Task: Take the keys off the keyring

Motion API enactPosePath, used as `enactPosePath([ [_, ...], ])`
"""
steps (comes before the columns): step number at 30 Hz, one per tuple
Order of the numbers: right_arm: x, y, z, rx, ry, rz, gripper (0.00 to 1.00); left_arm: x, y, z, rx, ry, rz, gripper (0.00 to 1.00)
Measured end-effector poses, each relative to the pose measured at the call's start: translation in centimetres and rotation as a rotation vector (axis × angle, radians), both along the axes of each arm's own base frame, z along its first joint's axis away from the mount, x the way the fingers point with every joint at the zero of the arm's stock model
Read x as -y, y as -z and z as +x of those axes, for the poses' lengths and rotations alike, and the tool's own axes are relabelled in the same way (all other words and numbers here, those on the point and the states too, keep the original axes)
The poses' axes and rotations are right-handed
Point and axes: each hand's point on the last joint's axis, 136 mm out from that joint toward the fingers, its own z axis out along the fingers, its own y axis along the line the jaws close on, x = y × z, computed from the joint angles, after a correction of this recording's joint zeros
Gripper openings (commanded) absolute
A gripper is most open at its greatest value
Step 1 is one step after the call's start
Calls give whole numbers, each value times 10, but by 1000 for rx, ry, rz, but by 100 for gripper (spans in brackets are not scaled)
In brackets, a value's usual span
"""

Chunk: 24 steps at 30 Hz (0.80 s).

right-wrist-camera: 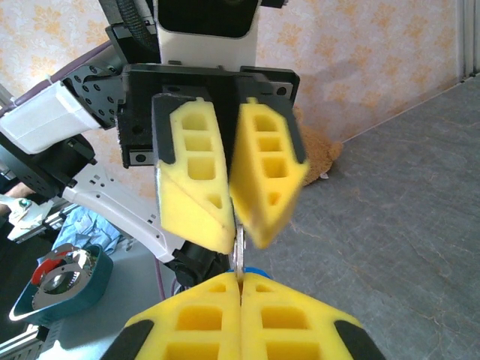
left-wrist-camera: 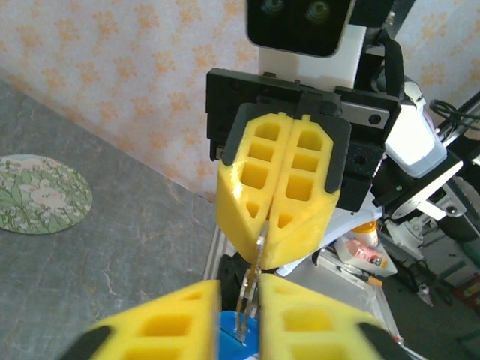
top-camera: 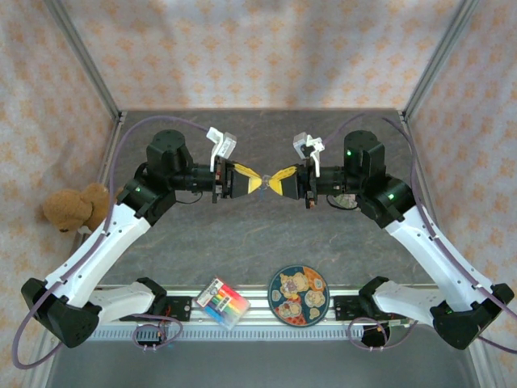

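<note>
Keys (left-wrist-camera: pixel 248 289) clamped in right jaws, keyring (left-wrist-camera: pixel 238 339) between closing left jaws, arms (top-camera: pixel 121 222) raised, facing

A brown teddy bear (top-camera: pixel 77 208) lies at the left edge of the grey table (top-camera: pixel 266 242), against the pale orange-patterned wall (top-camera: pixel 258 48). On the metal rail (top-camera: pixel 258 322) along the near edge rest a round cartoon-printed plate (top-camera: pixel 298 295) and, just left of it and apart, a tilted box of coloured sticks (top-camera: pixel 223 302)
</note>
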Motion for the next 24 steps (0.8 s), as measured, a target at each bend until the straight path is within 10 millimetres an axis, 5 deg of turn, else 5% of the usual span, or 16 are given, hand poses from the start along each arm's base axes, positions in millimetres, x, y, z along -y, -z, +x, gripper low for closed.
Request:
enactPosePath([
  [3, 1, 0, 1, 1, 6, 0, 0, 0, -1, 0, -1, 1, -4, 0],
  [24, 7, 20, 17, 74, 225, 135, 0, -8, -10, 30, -12, -212, -132, 0],
])
